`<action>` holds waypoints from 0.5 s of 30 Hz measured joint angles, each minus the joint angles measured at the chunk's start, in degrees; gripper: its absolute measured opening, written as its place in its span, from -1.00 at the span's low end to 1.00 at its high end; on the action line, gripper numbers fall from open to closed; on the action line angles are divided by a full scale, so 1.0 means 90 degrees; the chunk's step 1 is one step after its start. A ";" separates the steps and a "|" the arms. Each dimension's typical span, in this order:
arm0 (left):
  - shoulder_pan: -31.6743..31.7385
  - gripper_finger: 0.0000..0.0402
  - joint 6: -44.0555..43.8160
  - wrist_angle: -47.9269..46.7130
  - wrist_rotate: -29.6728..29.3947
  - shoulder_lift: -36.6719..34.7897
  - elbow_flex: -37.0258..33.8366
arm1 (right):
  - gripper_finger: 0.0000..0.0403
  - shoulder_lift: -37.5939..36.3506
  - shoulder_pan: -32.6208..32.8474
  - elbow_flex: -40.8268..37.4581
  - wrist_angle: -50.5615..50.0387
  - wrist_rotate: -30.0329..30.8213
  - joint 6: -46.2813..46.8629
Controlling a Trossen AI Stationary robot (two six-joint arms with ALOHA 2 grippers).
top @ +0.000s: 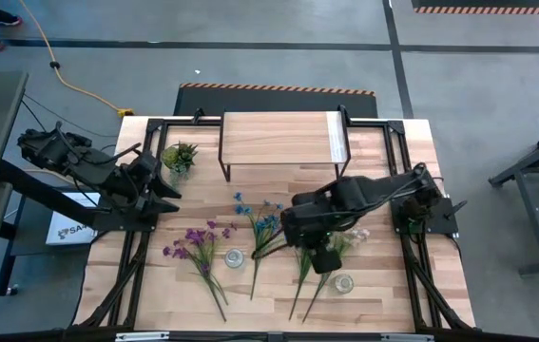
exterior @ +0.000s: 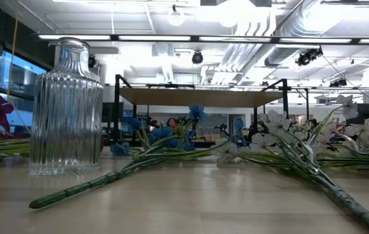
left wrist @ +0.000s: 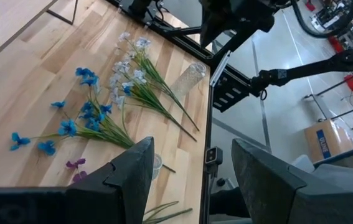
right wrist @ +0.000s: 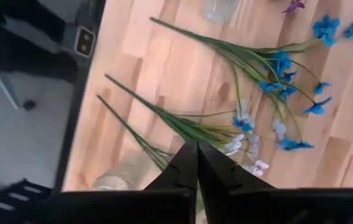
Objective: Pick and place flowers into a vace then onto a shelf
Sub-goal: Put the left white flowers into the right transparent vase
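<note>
Ribbed and clear, a glass vase (exterior: 67,107) stands upright closest to the low camera, with nothing inside it. Just behind it green stems cross the tabletop (top: 383,161).

Over the white-pink flowers (top: 337,245) hangs the right claw (right wrist: 196,163), its two fingers pressed together and holding nothing; the pale blossoms and their stems lie directly beneath its tip. Beside that spray the blue flowers (top: 261,224) lie flat, and farther toward the left arm the purple flowers (top: 196,244) lie flat too. A second clear vase (top: 343,282) stands near the tabletop's front edge by the white-pink stems, also without anything in it.

The left claw (left wrist: 188,165) waits at the tabletop's left edge, fingers apart and holding nothing. Near it a small potted plant (top: 180,157) sits at the back, next to the shelf (top: 279,138), whose plank top is bare.
</note>
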 joint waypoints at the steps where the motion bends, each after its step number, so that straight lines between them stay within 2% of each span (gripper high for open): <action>1: 0.0000 0.23 0.0000 -0.0001 0.0000 0.0002 0.0000 | -1.00 0.0029 -0.0026 0.0002 0.0015 0.0001 -0.0095; 15: 0.0000 0.23 0.0000 -0.0006 0.0012 0.0045 -0.0002 | -1.00 0.0259 -0.0186 0.0008 0.0308 -0.0003 -0.0713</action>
